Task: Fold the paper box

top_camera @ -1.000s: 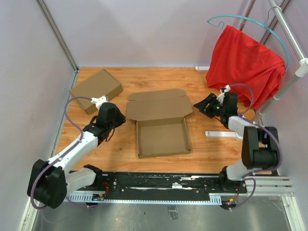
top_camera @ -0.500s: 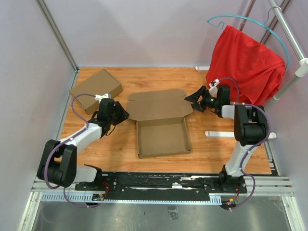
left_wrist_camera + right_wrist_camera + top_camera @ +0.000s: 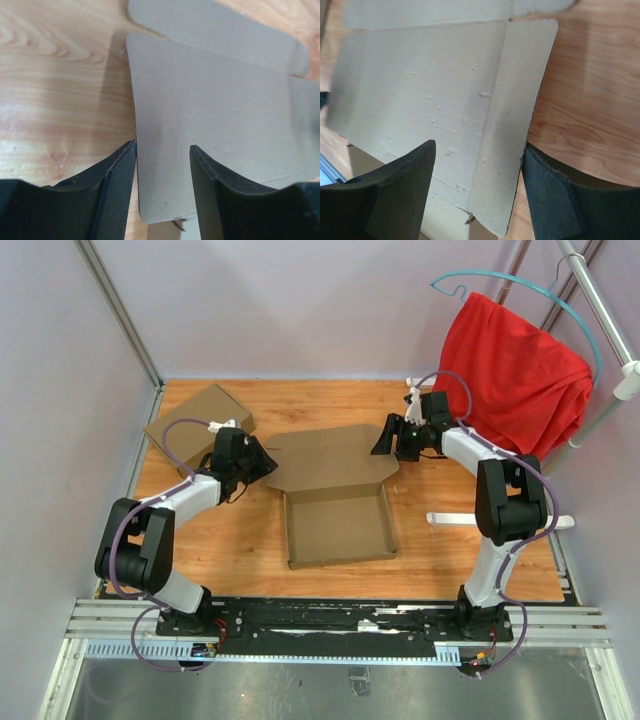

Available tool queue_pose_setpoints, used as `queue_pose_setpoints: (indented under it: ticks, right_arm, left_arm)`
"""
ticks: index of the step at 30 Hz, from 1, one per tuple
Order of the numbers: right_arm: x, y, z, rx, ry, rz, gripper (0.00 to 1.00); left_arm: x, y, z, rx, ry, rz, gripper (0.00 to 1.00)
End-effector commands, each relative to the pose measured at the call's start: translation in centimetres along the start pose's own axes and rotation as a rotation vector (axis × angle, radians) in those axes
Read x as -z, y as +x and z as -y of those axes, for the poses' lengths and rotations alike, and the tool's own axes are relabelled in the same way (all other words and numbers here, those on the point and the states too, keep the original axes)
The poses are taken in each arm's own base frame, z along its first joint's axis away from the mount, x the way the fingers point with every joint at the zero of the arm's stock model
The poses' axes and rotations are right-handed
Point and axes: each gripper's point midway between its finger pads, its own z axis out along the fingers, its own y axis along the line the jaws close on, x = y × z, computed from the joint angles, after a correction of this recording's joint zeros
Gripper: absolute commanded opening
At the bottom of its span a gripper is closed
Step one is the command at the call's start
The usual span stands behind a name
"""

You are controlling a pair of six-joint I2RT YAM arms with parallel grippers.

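Note:
The brown paper box (image 3: 338, 525) lies in the middle of the table, its shallow tray formed and its lid (image 3: 325, 458) open flat toward the back. My left gripper (image 3: 262, 462) is open at the lid's left side flap. In the left wrist view the flap (image 3: 210, 110) lies between the open fingers of the left gripper (image 3: 161, 146), its edge by the left finger. My right gripper (image 3: 385, 443) is open at the lid's right side flap. In the right wrist view that flap (image 3: 520, 100) lies between the fingers of the right gripper (image 3: 478, 146), its edge near the right finger.
A second, closed cardboard box (image 3: 198, 427) lies at the back left. A red cloth (image 3: 510, 375) hangs on a rack at the back right, and the rack's white foot bar (image 3: 480, 521) lies on the table to the right of the tray. Walls bound the left and back.
Both grippers have moved inward to the lid: the left one up and right to its left flap, the right one left and back to its right flap. The box has stayed in place.

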Motion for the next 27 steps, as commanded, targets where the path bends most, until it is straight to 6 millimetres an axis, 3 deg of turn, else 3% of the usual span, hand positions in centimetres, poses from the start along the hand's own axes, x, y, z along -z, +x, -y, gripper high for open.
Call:
queue_pose_setpoints:
  ticks: [1,5,12,16,21,25,26,27]
  right_arm:
    - [-0.5,2.1,0.9,0.057,0.082,-0.087,0.68]
    - [-1.3,2.7,0.3,0.083,0.086,-0.112,0.67]
    - [-1.4,2.3,-0.1,0.117,0.119,-0.108,0.66]
    - [-0.8,1.8,0.5,0.138,0.189,-0.108,0.66]
    - [0.4,1.0,1.4,0.142,0.260,-0.084,0.68]
    - [0.6,0.1,0.9,0.064,0.100,-0.006,0.86]
    - [0.6,-0.7,0.9,0.038,0.047,0.043,1.00]
    - [0.9,-1.1,1.0,0.016,0.011,0.070,0.99]
  left_arm:
    - [-0.1,-3.2,3.4,-0.024,0.104,0.056,0.52]
    - [-1.0,-4.1,5.2,-0.035,0.149,0.037,0.51]
    - [-3.6,-4.2,6.5,-0.042,0.184,-0.015,0.49]
    - [-4.5,-4.2,5.3,-0.060,0.106,-0.036,0.47]
    - [-1.8,-5.8,1.8,-0.068,-0.074,0.077,0.51]
    - [0.6,-5.1,1.5,-0.083,-0.051,0.090,0.55]
    - [0.9,-4.8,1.6,-0.086,-0.038,0.085,0.55]
    - [1.3,-4.6,1.6,-0.086,-0.025,0.088,0.55]
